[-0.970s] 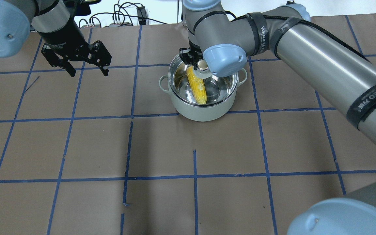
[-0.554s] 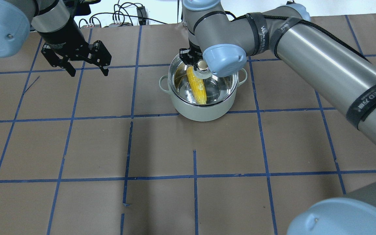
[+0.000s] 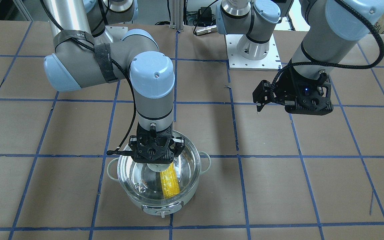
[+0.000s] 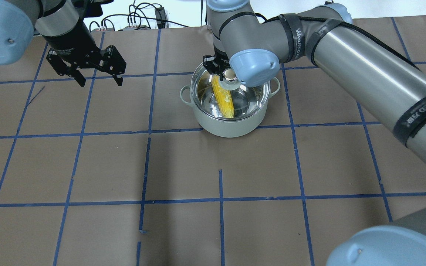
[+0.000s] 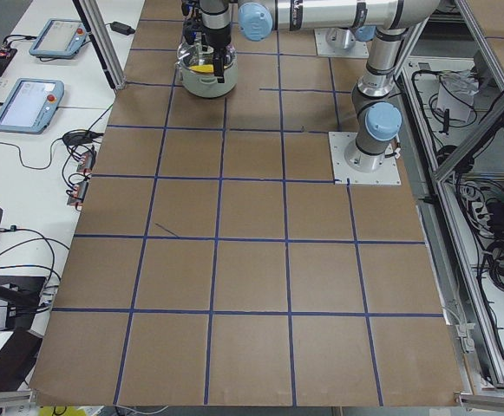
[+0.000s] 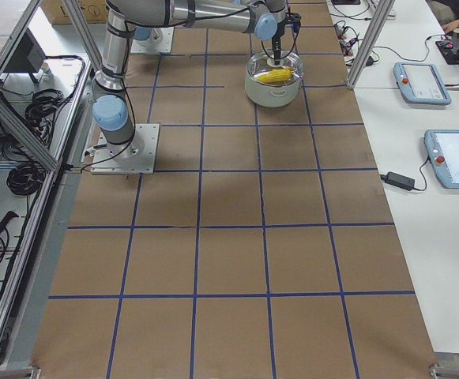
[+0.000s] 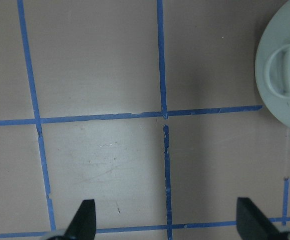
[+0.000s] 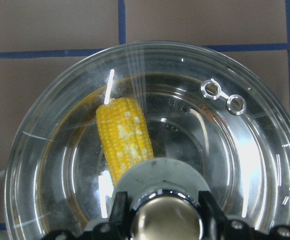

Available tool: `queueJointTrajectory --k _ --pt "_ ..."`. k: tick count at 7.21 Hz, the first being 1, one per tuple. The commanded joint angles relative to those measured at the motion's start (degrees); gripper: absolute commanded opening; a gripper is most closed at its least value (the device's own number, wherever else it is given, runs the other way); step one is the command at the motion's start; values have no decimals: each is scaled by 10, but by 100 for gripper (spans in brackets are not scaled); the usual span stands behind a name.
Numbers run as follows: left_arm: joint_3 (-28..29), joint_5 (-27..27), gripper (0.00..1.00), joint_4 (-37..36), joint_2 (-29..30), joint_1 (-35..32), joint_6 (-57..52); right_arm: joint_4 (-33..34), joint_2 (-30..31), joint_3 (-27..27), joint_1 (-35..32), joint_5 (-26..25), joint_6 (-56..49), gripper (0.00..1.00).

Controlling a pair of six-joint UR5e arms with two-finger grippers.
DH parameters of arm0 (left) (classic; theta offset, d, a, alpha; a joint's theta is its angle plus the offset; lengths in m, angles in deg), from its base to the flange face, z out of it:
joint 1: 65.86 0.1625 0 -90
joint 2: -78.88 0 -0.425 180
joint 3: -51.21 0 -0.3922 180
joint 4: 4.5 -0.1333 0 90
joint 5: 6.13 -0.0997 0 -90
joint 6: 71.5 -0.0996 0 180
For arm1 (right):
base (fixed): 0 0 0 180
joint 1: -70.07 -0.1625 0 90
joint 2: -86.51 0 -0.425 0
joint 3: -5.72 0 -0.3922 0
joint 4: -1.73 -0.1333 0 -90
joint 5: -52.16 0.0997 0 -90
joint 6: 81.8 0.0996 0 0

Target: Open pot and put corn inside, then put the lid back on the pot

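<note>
The pot (image 4: 227,127) stands on the brown table in the far middle; its pale shell also shows at the right edge of the left wrist view (image 7: 279,80). The yellow corn (image 4: 223,101) lies inside it, seen through the clear glass lid (image 8: 234,150), which sits level on the pot's rim. My right gripper (image 8: 167,215) points straight down over the pot, its fingers (image 8: 120,210) closed against both sides of the lid's shiny knob. My left gripper (image 4: 100,81) hangs open and empty above bare table, left of the pot.
Blue tape lines grid the brown table. Cables (image 4: 139,18) lie along the far edge. The arms' base plate (image 3: 252,56) sits on the robot's side. Teach pendants (image 6: 423,79) lie on the white side bench.
</note>
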Motion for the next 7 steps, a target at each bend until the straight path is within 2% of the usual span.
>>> queueJointTrajectory --k 1,4,5,7 --pt "0 0 100 0 0 0 0 -4 1 0 -1 0 0 36" --pt "0 0 100 0 0 0 0 -3 -2 0 -1 1 0 37" --pt "0 0 100 0 0 0 0 -4 -2 0 -1 -1 -1 59" --pt "0 0 100 0 -1 0 0 -4 -2 0 -1 0 -1 85"
